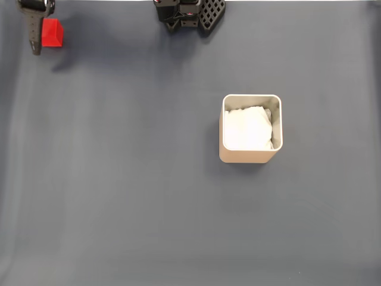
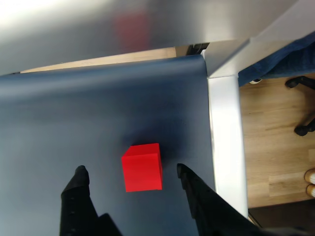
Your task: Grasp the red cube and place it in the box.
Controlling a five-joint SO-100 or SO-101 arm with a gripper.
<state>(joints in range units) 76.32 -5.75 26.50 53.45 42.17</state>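
Jaws apart, straddling the small bright red cube (image 2: 142, 167) on the dark blue worktop (image 2: 74, 123), not yet clamped. Grasp, lift and transfer remain; beige-grey padded box (image 1: 250, 157) stands well apart.

A dark blue-grey mat (image 1: 119, 196) covers the desk. In the wrist view, the desk's pale edge (image 2: 224, 147) runs beside the mat, with a wooden floor (image 2: 270, 142) beyond it and a black chair base (image 2: 302, 105) standing there.
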